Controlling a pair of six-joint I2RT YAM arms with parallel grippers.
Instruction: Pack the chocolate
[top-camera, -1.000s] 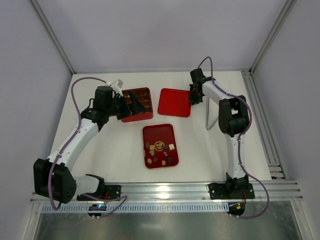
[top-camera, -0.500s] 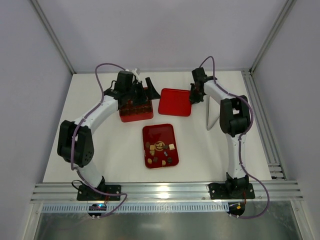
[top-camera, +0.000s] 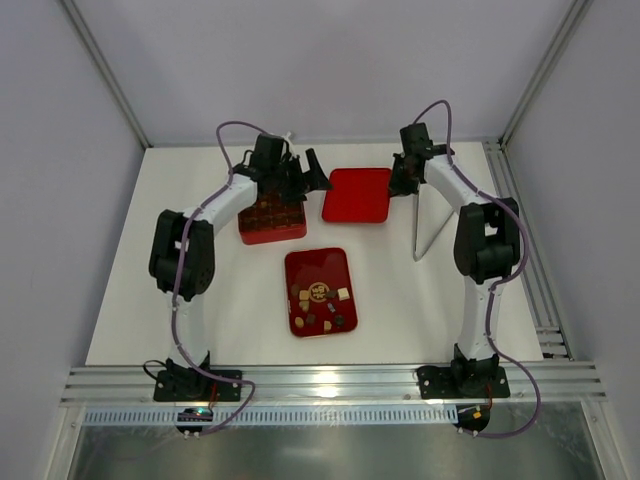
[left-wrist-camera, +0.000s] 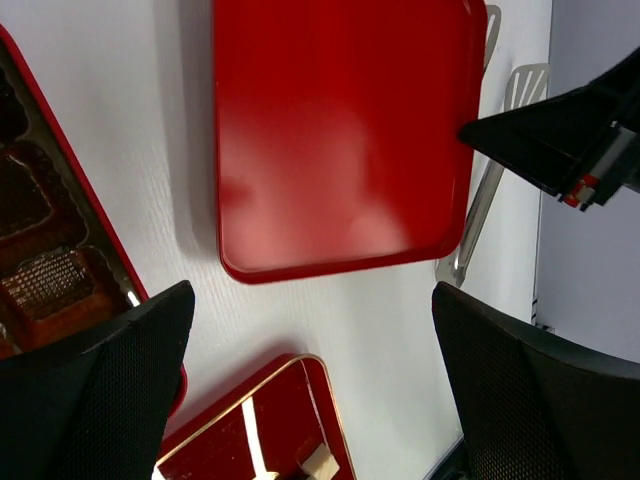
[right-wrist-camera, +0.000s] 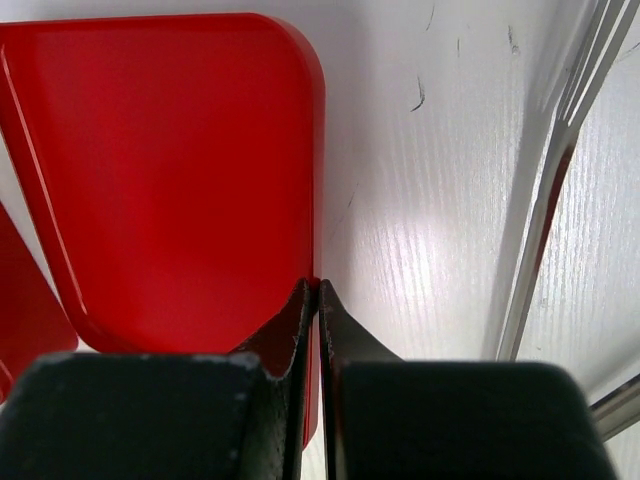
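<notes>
Several chocolate pieces (top-camera: 322, 297), brown and cream, lie on a gold-rimmed red tray (top-camera: 316, 263) in the middle of the table. The red compartmented box (top-camera: 271, 218) stands at the back left, with brown pieces in some cells (left-wrist-camera: 45, 280). The flat red lid (top-camera: 357, 194) lies to its right, also in the left wrist view (left-wrist-camera: 340, 140). My left gripper (top-camera: 309, 171) is open and empty, hovering between box and lid (left-wrist-camera: 312, 300). My right gripper (top-camera: 401, 182) is shut on the lid's right edge (right-wrist-camera: 318, 288). A cream piece (left-wrist-camera: 318, 460) shows on the tray.
A pair of thin metal tongs lies right of the lid, close to my right arm; it also shows in the right wrist view (right-wrist-camera: 550, 190). Grey walls enclose the back and sides. A metal rail runs along the right table edge (top-camera: 520, 240).
My left arm swung from left of the box to over its right side, towards the lid. My right gripper shifted the lid slightly right and back.
</notes>
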